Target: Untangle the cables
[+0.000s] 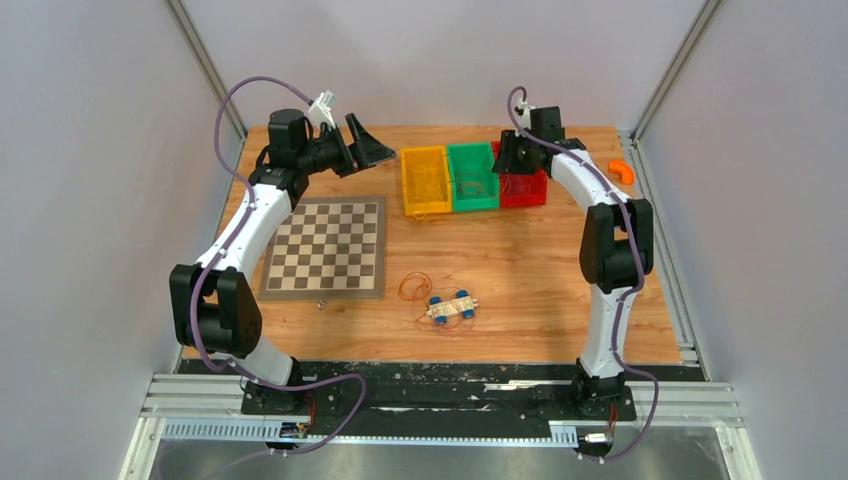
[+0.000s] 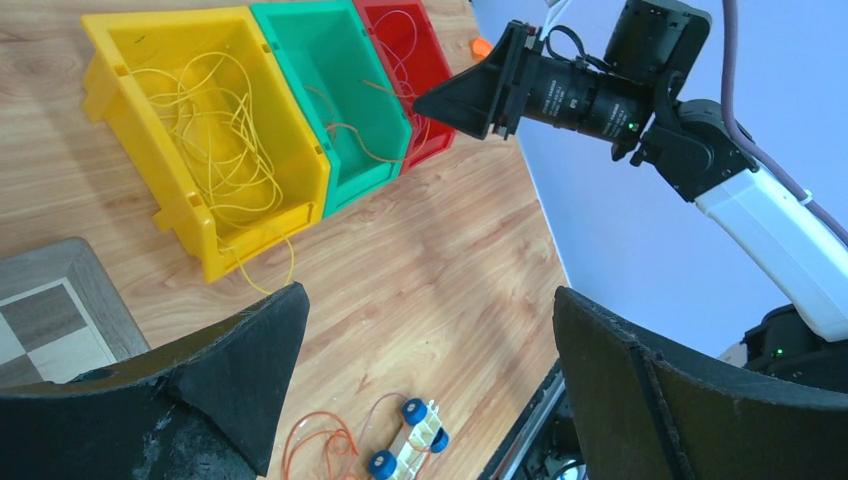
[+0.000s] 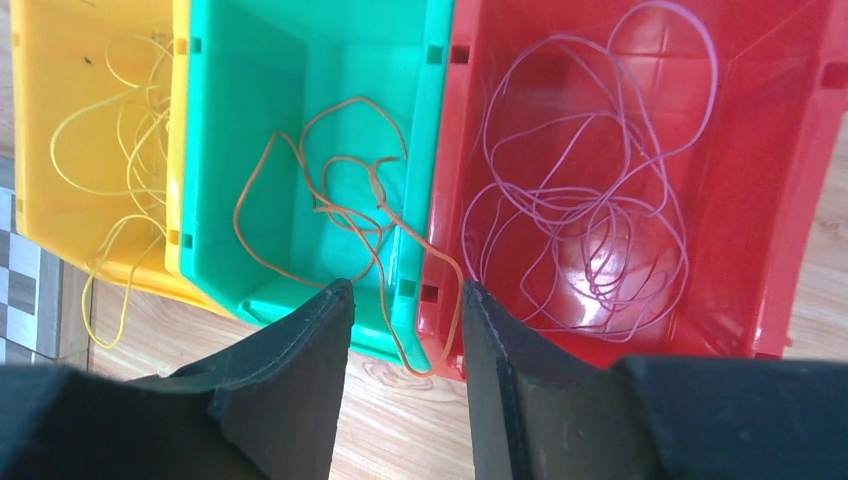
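Tool (image 3: 405,290) above orange cables (image 3: 378,190) in green bin (image 3: 215,120).

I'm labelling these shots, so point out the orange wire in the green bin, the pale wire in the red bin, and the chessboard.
orange wire (image 3: 345,210), right wrist view, its knotted middle.
pale wire (image 3: 608,278), right wrist view, its densest coils.
chessboard (image 1: 328,246), top view, board's centre.
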